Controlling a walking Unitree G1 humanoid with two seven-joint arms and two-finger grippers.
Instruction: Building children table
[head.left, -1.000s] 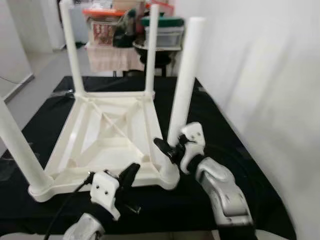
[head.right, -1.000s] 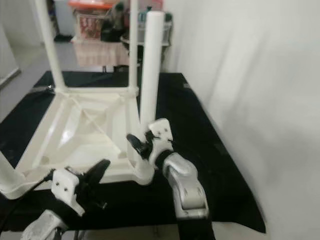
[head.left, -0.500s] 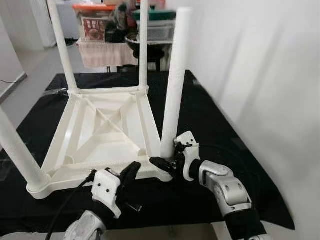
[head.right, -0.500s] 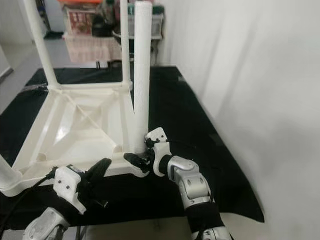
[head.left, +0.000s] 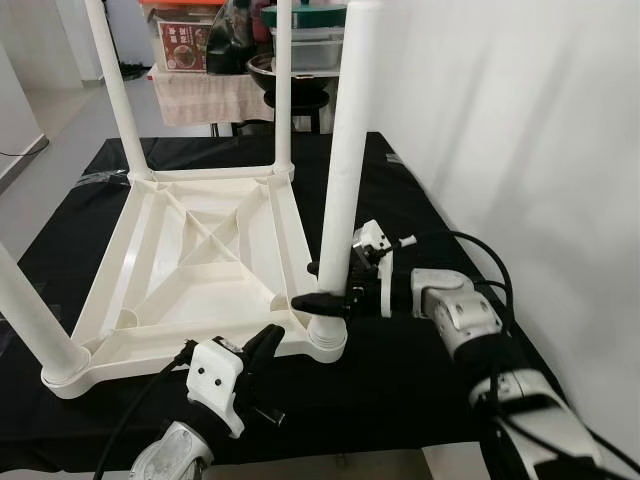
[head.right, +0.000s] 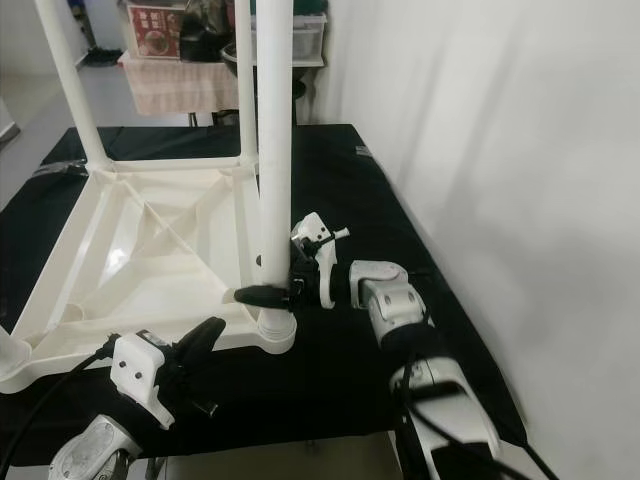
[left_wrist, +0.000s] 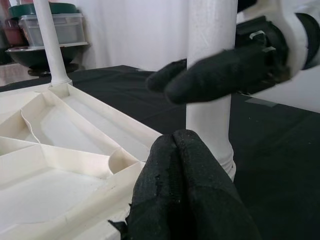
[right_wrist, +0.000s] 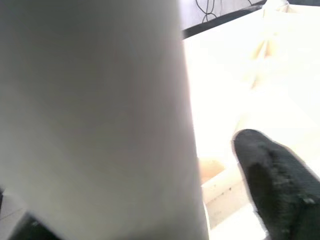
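Swung round from the near side, the right end effector (head.left: 322, 285) now reaches sideways, fingers open around the near-right leg (head.left: 340, 180) just above its socket. That leg stands upright on the upturned white table (head.left: 200, 270), on the black tabletop (head.left: 420, 370). From the left wrist, the left end effector (left_wrist: 187, 200) shows its fingers together by that corner.

Both head views look forward and down over the black-cloth worktop (head.left: 420, 200), sharing the upturned white plastic table (head.left: 200, 260). The left wrist view faces its near leg (left_wrist: 210, 75) closely; the right wrist view sits almost against that leg.
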